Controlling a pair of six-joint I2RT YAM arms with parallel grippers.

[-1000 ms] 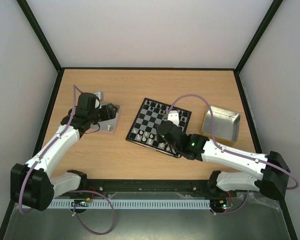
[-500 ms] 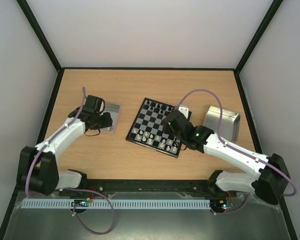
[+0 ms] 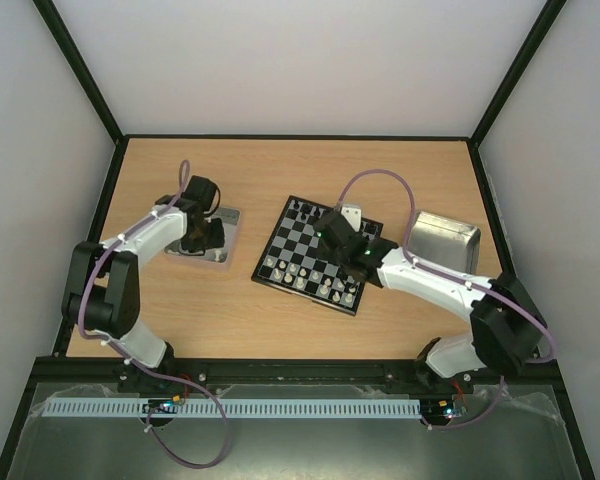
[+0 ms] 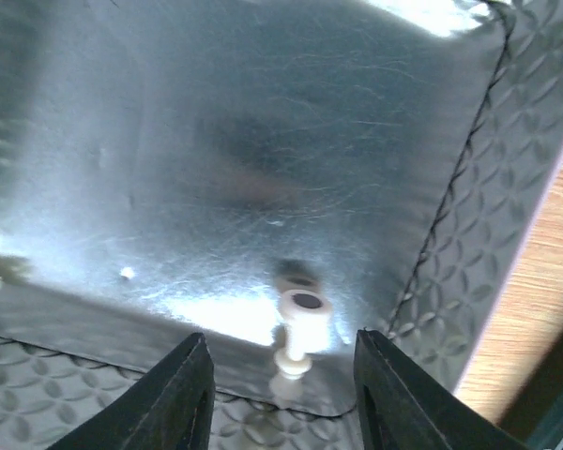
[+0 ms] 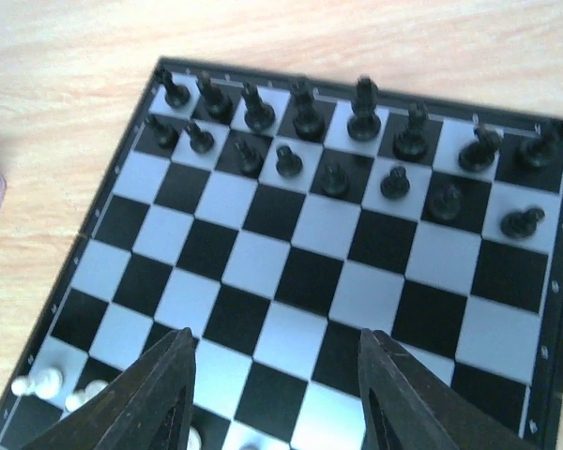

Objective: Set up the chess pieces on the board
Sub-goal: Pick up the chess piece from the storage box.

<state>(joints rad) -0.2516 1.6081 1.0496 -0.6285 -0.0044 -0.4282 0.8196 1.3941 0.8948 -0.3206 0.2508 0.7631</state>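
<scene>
The board lies at the table's middle; it also shows in the right wrist view. Black pieces fill its far two rows. Cream-white pieces stand along its near rows; four show at least partly in the right wrist view. My right gripper is open and empty above the board's middle squares. My left gripper is open inside a metal tray, its fingers either side of one cream-white pawn lying there, not touching it.
The left metal tray sits on the table left of the board. A second metal tray stands right of the board. Black frame rails edge the wooden table.
My left gripper has moved down into the left tray. My right gripper has swung from the board's near right corner toward the board's far middle, and the right arm stretched out.
</scene>
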